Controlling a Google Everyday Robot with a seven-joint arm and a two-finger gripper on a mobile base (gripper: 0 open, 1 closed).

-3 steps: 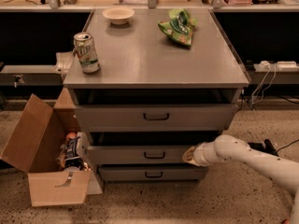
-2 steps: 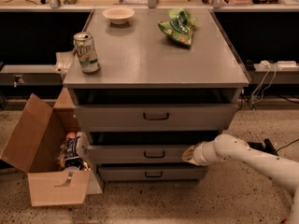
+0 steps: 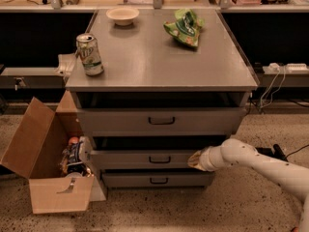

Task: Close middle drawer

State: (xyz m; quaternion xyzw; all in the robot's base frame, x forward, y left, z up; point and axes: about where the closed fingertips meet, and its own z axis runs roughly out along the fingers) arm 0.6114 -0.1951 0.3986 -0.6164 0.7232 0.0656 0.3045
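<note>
The grey metal cabinet (image 3: pixel 159 76) has three drawers. The middle drawer (image 3: pixel 145 158) is pulled out a little, with a dark gap above its flat front and a small dark bar handle (image 3: pixel 159 160). My gripper (image 3: pixel 194 159) at the end of the white arm (image 3: pixel 256 164) is against the right part of the middle drawer's front. The top drawer (image 3: pixel 161 121) also stands out slightly. The lowest drawer (image 3: pixel 157 180) sits further back.
On the cabinet top are a green soda can (image 3: pixel 90 54), a white bowl (image 3: pixel 122 15) and a green chip bag (image 3: pixel 184 28). An open cardboard box (image 3: pixel 46 163) with items stands on the floor left of the drawers. Cables and a power strip (image 3: pixel 282 67) lie at the right.
</note>
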